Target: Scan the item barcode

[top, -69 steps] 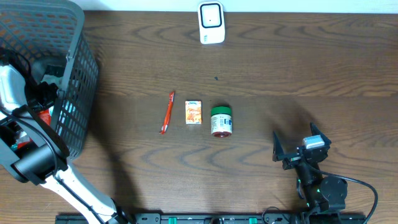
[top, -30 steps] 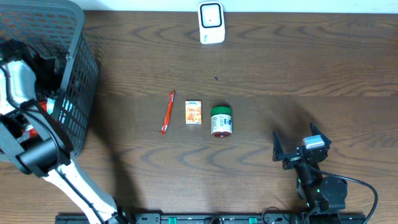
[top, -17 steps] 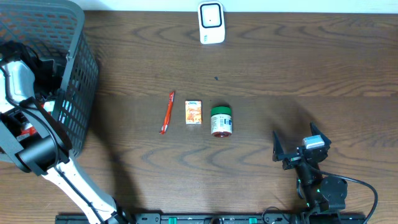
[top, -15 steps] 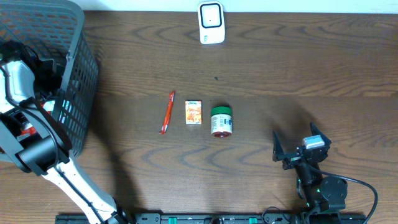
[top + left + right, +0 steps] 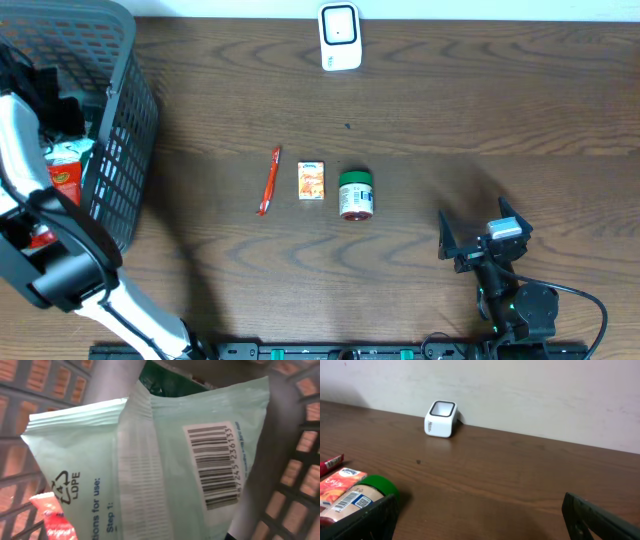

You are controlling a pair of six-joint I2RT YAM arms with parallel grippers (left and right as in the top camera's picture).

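A pale green pouch fills the left wrist view, its barcode facing the camera and grey basket walls behind it. From overhead the pouch shows inside the grey basket at the far left. My left gripper is over it, shut on the pouch; its fingers are hidden in the wrist view. The white scanner stands at the table's back edge. My right gripper rests open near the front right, nothing between its fingers.
A red stick, a small orange box and a green-lidded jar lie in a row mid-table. A red packet sits beside the pouch in the basket. The scanner faces the right wrist camera.
My left gripper has closed on the pouch inside the basket and the arm has risen, bringing the pouch into the overhead view. The right arm has not moved.
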